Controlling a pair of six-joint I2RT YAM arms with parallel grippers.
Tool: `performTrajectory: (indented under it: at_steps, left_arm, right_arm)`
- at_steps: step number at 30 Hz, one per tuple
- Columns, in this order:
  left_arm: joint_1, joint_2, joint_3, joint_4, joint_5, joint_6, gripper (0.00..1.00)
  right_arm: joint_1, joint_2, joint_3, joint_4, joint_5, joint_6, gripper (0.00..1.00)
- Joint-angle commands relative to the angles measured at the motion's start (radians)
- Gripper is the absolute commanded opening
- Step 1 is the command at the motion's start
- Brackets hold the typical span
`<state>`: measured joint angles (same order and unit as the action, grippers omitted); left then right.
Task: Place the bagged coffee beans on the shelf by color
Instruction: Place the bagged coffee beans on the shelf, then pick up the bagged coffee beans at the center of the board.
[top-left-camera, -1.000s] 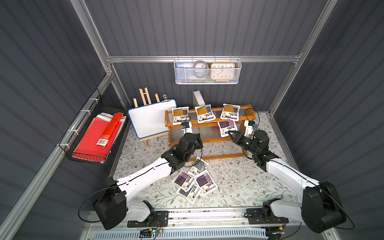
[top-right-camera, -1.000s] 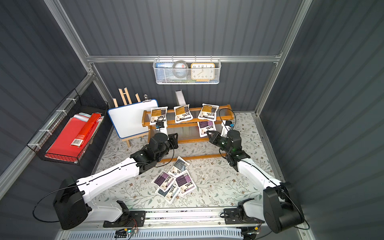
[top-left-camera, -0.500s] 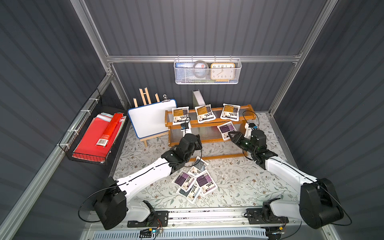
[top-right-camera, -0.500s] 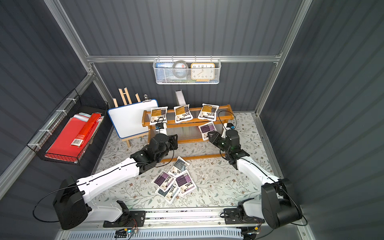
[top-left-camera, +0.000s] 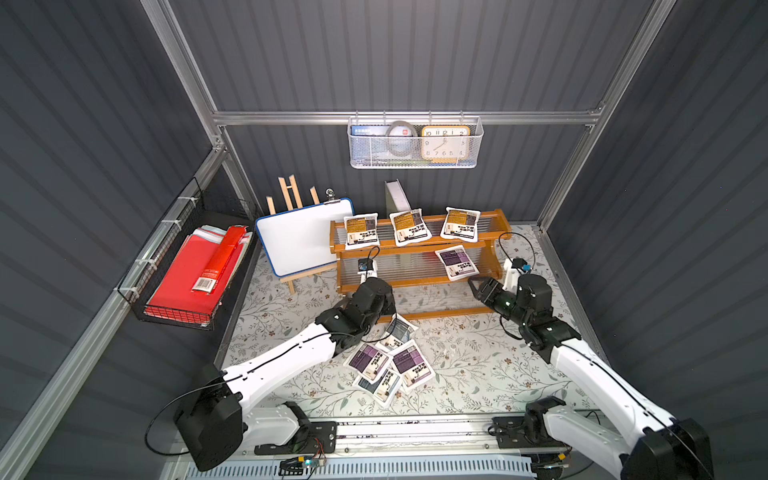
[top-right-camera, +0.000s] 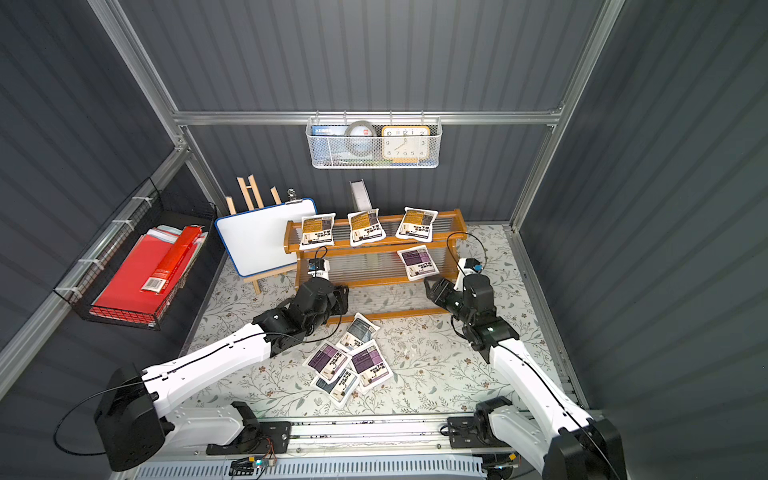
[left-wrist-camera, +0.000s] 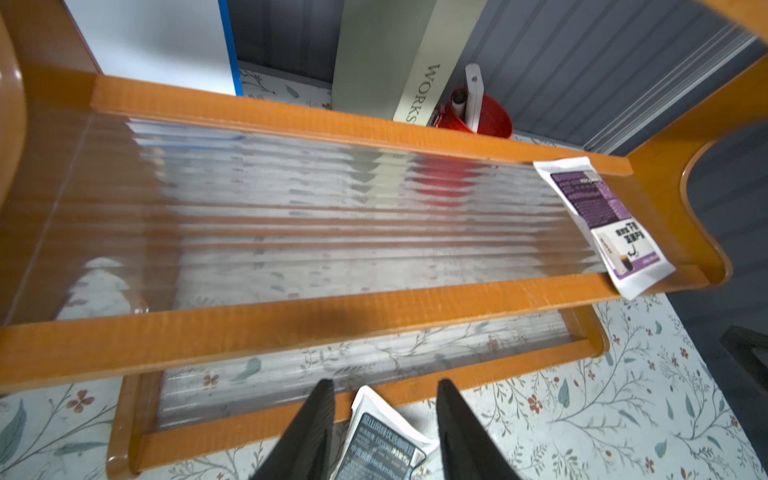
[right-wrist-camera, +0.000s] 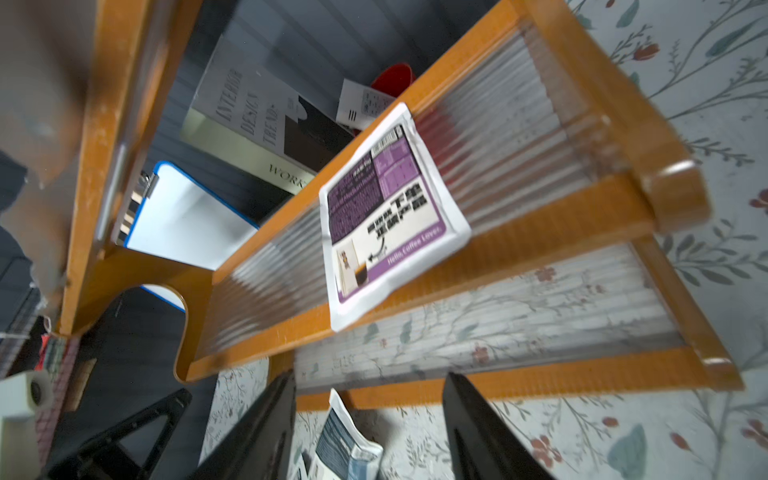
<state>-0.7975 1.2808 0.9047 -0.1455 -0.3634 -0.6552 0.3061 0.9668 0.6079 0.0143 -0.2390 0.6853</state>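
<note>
I found my right jaws open and empty, the purple pouch (right-wrist-camera: 386, 216) apart on the shelf's (right-wrist-camera: 561, 208) middle tier; my left jaws open above a grey-blue pouch (left-wrist-camera: 378, 453).

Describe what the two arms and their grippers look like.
The left arm and right arm have glossy white links, black joints and thin black cables. The left gripper and right gripper each carry two flat, tapered black fingers.

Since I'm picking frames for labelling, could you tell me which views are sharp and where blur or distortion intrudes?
Right wrist view: motion-smeared, the shelf rails streak, though large print on the purple pouch stays readable. Left wrist view: sharp, but the ribbed tier ripples the red cup seen through it. Both top views: crisp, evenly lit.
</note>
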Motion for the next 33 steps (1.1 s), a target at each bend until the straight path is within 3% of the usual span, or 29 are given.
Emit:
performTrajectory:
  at_steps: [1, 7, 12, 22, 33]
  left_arm:
    - [0.004, -0.004, -0.024, -0.078, 0.119, 0.040, 0.44]
    - [-0.001, 0.085, -0.054, -0.076, 0.373, 0.127, 0.46]
    - [-0.025, 0.136, -0.074, -0.098, 0.458, 0.164, 0.39]
    - [-0.146, 0.255, -0.097, -0.091, 0.446, 0.155, 0.14]
    - [-0.149, 0.286, -0.127, -0.066, 0.422, 0.163, 0.11]
  right_arm:
    - [0.016, -0.040, -0.030, -0.139, -0.157, -0.084, 0.56]
    - [0.195, 0.019, -0.018, -0.340, -0.356, -0.191, 0.52]
    - [0.275, 0.091, -0.078, -0.382, -0.385, -0.214, 0.52]
    - [0.320, 0.226, -0.170, -0.229, -0.406, -0.237, 0.52]
    - [0.348, 0.447, -0.145, -0.011, -0.456, -0.224, 0.46]
